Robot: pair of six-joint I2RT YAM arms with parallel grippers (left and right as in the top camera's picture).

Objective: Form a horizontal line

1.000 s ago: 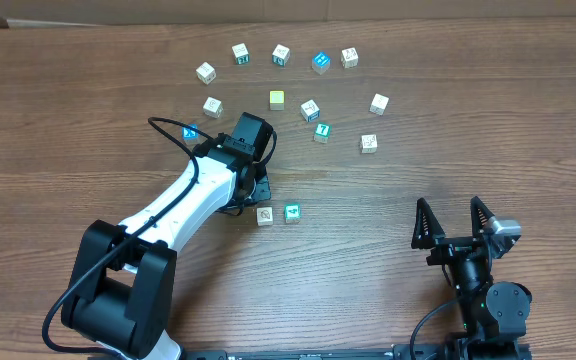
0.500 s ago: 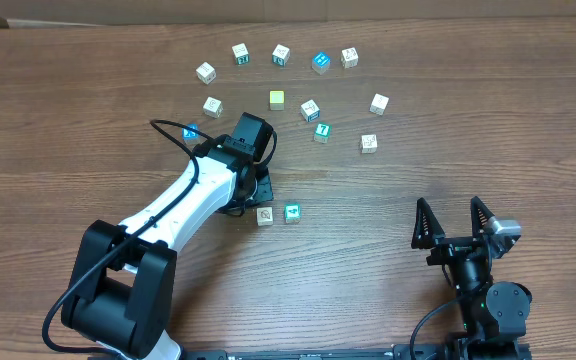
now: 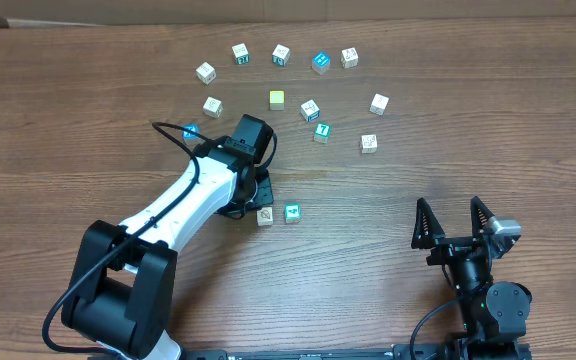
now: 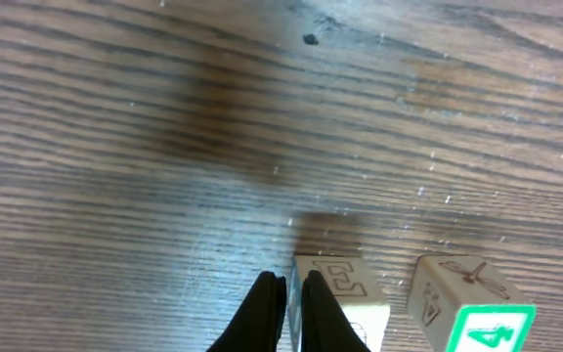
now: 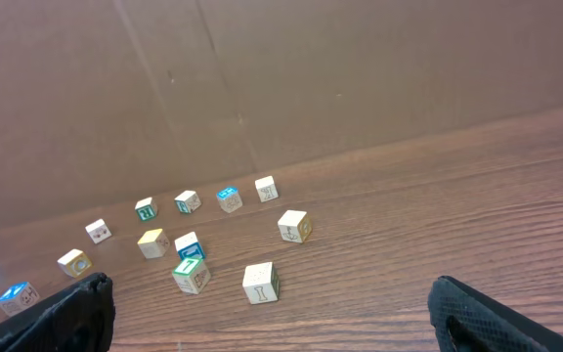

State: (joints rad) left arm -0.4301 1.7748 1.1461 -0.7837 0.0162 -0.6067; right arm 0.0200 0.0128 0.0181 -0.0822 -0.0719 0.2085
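Wood-grain tabletop (image 3: pixel 488 120) with a cardboard wall (image 5: pixel 262 78) behind it, and little letter cubes (image 3: pixel 280 54) scattered in an arc toward 12 o'clock. The horizontal line (image 3: pixel 268 215) is only half there imo. A white cube (image 4: pixel 338 286) and a teal-faced cube (image 4: pixel 462 293) sit side by side near the middle of the tabletop with a small gap between them.

The left jaws are pinched shut with nothing in them. In the wrist view the tips are down at the white cube's 9 o'clock side, touching it or as good as. The right jaws are spread wide and empty, parked at 5 o'clock, well apart from everything.

What I'd worry about: nudging with a closed tip is a one-point push. If it lands off-centre, the white cube spins or slips past instead of going straight, and the row ends up crooked. Push too far and it shoves the teal one out of place too.

Also the teal 7 cube (image 3: pixel 321 131), at 1 o'clock from the row, isn't in line yet. And the left arm (image 3: pixel 183 200) has a blue cube (image 3: pixel 190 131) right by its cable, easy to clip on a swing.
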